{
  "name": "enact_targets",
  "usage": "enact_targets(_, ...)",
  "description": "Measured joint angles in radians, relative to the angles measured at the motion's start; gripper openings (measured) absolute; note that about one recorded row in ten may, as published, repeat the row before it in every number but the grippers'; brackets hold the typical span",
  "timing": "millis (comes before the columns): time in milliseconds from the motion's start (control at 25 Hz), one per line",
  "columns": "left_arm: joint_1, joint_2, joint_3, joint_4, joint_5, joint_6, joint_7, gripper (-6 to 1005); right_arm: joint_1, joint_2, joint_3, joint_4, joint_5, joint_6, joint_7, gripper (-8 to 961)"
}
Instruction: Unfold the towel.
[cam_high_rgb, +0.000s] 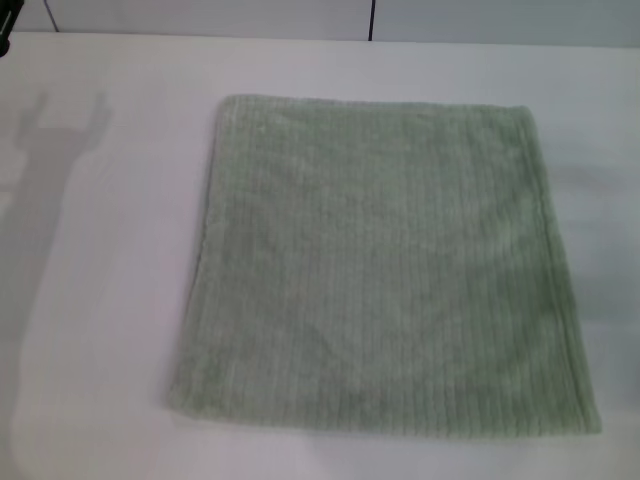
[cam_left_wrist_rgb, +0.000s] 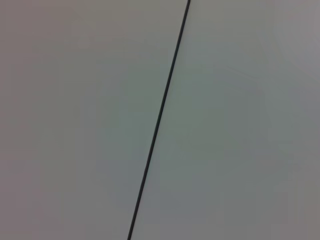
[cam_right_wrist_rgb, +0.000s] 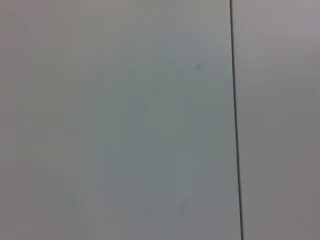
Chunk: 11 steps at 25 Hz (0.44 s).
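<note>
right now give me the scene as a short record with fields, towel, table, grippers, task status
towel: pale green ribbed towel, lying flat as one roughly square sheet, no raised fold visible
table: white table, towel sits right of its middle in the head view
shadow: forked arm-like shadow on the table, left of the towel
grippers: neither in view; both wrist views show only pale panels with a dark seam
task status: towel looks spread out; a flat doubled layer cannot be ruled out

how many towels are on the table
1. The towel lies flat and spread out on the white table, right of centre in the head view. Whether another layer lies beneath it cannot be told.
</note>
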Motion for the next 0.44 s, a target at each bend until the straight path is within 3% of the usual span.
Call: enact_targets(440, -0.004, 0.0, 0.006, -0.009, 0.0, 0.0, 0.002, 841, 0.0, 0.0, 0.002, 0.0, 0.0, 0.003, 0.001, 618)
